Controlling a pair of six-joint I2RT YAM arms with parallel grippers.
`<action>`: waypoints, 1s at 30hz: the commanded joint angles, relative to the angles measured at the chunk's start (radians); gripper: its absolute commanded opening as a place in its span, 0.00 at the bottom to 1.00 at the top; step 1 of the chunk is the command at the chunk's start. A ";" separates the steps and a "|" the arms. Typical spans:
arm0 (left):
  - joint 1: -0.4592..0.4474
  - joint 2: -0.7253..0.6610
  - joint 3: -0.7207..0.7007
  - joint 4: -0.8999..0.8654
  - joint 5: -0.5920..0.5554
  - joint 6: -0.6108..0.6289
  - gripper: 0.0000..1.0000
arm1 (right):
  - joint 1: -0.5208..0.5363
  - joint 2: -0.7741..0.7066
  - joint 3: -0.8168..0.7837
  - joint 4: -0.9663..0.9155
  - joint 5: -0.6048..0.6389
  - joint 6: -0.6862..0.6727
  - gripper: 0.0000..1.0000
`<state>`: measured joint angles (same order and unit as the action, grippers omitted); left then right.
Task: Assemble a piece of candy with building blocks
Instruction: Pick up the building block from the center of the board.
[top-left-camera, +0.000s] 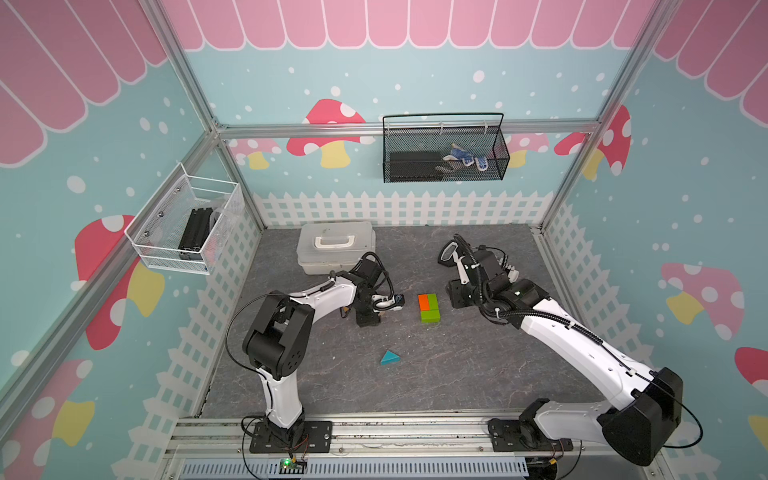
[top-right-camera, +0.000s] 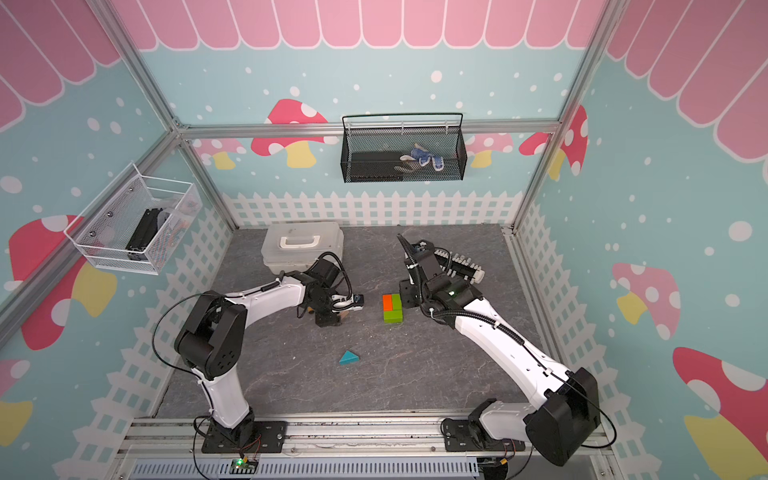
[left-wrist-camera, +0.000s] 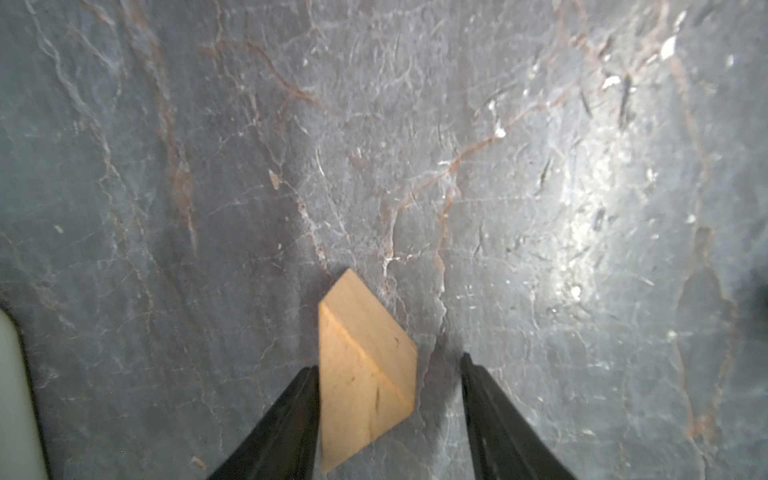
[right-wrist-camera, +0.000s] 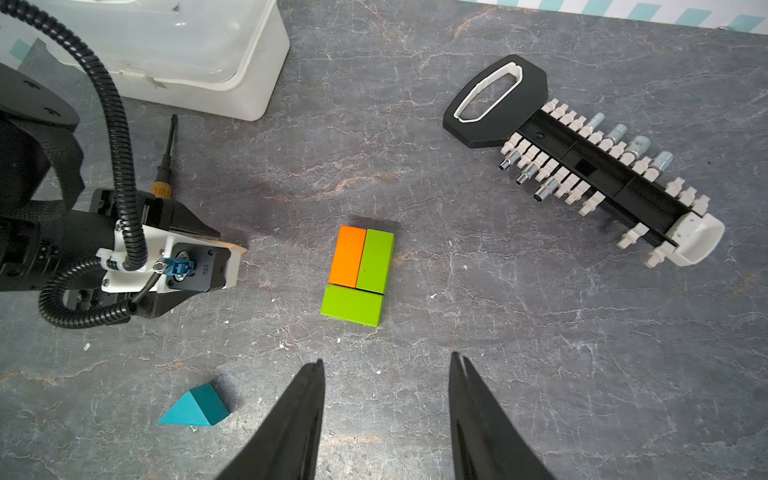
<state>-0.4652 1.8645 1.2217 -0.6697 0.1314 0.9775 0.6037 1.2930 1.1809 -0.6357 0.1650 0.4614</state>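
Note:
An orange block (top-left-camera: 424, 302) and two lime-green blocks (top-left-camera: 430, 316) lie pressed together as a rectangle mid-table; the right wrist view shows orange (right-wrist-camera: 347, 257) beside green (right-wrist-camera: 376, 261), with the other green (right-wrist-camera: 352, 305) across their ends. The teal prism (top-left-camera: 390, 358) (right-wrist-camera: 195, 407) lies alone nearer the front. My left gripper (top-left-camera: 368, 322) (left-wrist-camera: 390, 361) points down, jaws open around the tan prism (left-wrist-camera: 365, 374) on the table; one finger (left-wrist-camera: 303, 399) touches it, the other stands apart. My right gripper (top-left-camera: 456, 297) (right-wrist-camera: 387, 357) hovers open and empty just right of the rectangle.
A white plastic box (top-left-camera: 334, 249) stands at the back left, a yellow-handled screwdriver (right-wrist-camera: 165, 166) beside it. A black bit holder (right-wrist-camera: 582, 166) lies at the back right, behind my right arm. Wire baskets (top-left-camera: 444, 151) hang on the walls.

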 joint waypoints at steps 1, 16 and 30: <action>0.003 0.011 0.031 -0.018 0.019 0.038 0.56 | -0.003 0.008 -0.017 -0.009 0.002 0.018 0.48; 0.000 0.030 0.050 -0.017 0.027 0.035 0.43 | -0.003 0.028 -0.014 -0.005 -0.002 0.017 0.48; -0.008 -0.012 0.222 -0.062 0.096 -0.052 0.35 | -0.004 0.030 -0.026 -0.007 0.002 0.023 0.48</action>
<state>-0.4667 1.8828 1.3754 -0.6991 0.1806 0.9421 0.6037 1.3209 1.1774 -0.6353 0.1642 0.4664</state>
